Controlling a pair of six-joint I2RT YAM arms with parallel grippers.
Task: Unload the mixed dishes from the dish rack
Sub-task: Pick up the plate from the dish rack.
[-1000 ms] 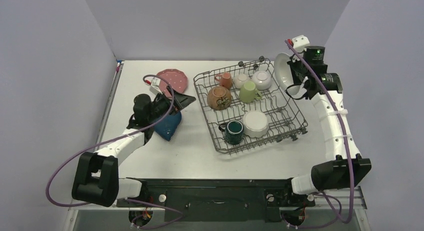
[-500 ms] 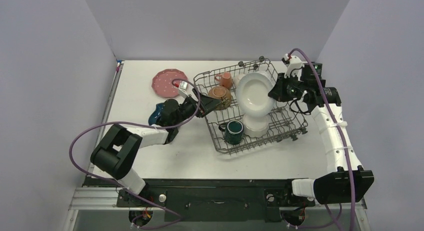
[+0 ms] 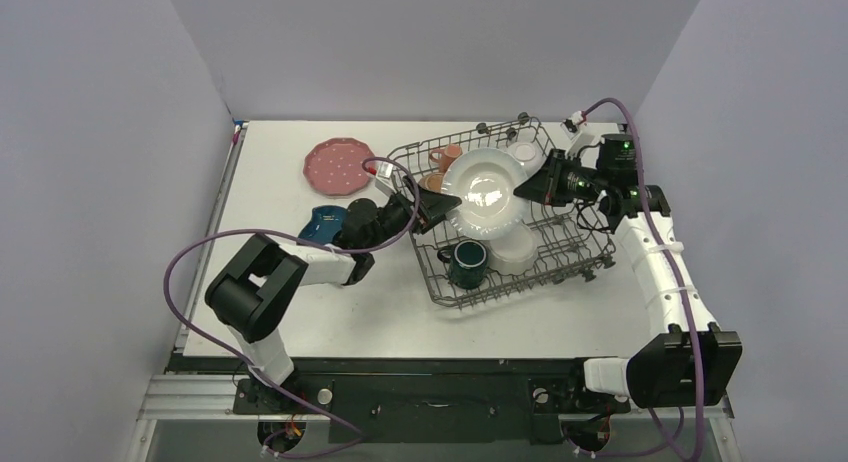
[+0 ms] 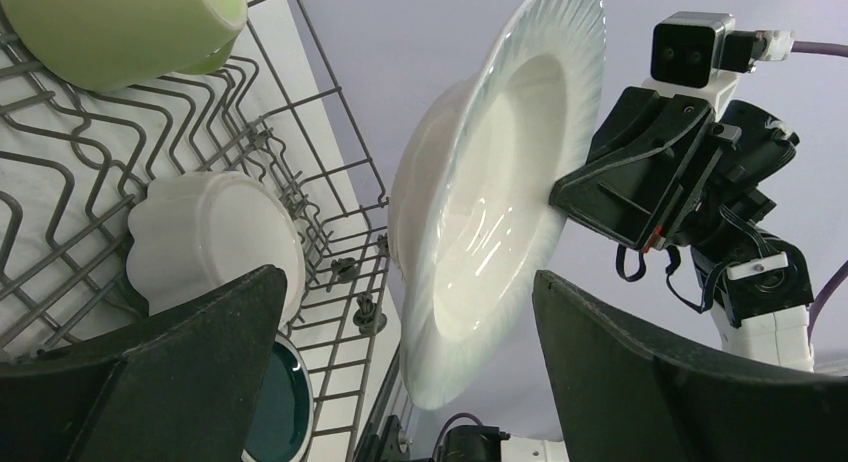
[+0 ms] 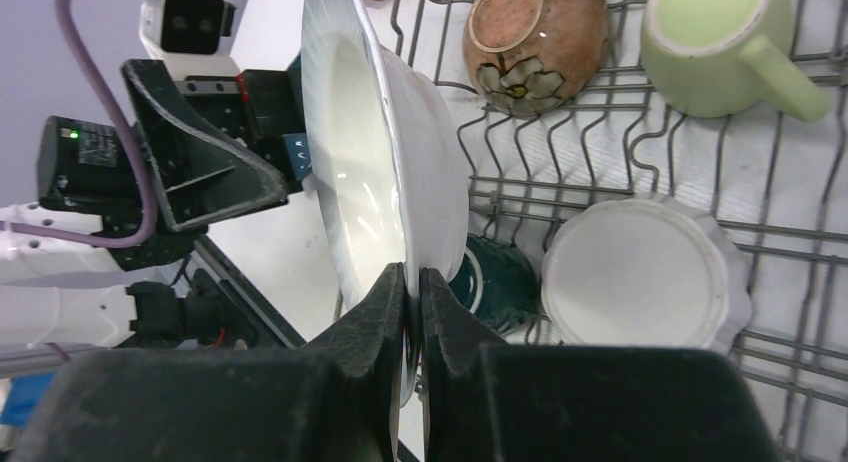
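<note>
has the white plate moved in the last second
Yes. The white plate, pinched in the right gripper, has swung left from outside the dish rack's far right corner to above its middle.

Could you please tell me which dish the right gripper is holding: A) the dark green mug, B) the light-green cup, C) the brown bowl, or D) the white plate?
D: the right gripper is pinched shut on the rim of the white plate, held nearly flat above the dish rack.
</note>
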